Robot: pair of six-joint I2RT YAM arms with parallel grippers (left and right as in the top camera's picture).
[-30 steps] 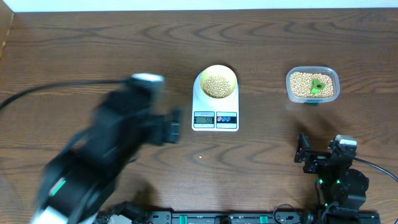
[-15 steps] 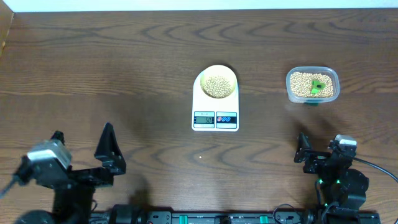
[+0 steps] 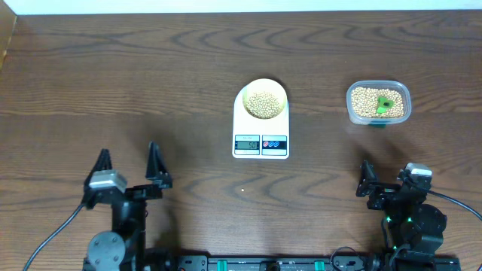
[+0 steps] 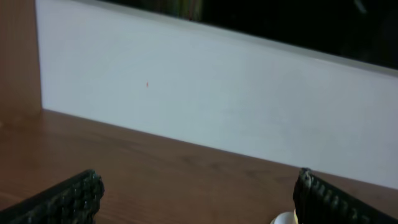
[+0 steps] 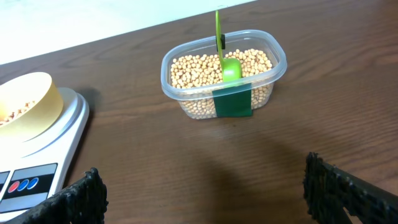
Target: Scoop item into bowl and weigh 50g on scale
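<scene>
The pale yellow bowl (image 3: 263, 99) holds tan beans (image 3: 263, 104) and stands on the white scale (image 3: 260, 128) at the table's middle. The bowl (image 5: 25, 102) and scale (image 5: 43, 158) also show at the left of the right wrist view. More beans (image 5: 196, 71) fill a clear tub (image 3: 378, 103) with a green scoop (image 5: 229, 62) in it. My left gripper (image 3: 128, 167) is open and empty near the front left. My right gripper (image 3: 385, 183) is open and empty at the front right, short of the tub.
A white wall (image 4: 217, 106) runs along the table's far edge in the left wrist view. A green tape patch (image 5: 232, 102) marks the tub's front. The arm bases and a black rail (image 3: 263, 263) line the front edge.
My left arm has pulled back from beside the scale to the front left, and its gripper now stands open and upright. The right arm, bowl and scale have not moved.
</scene>
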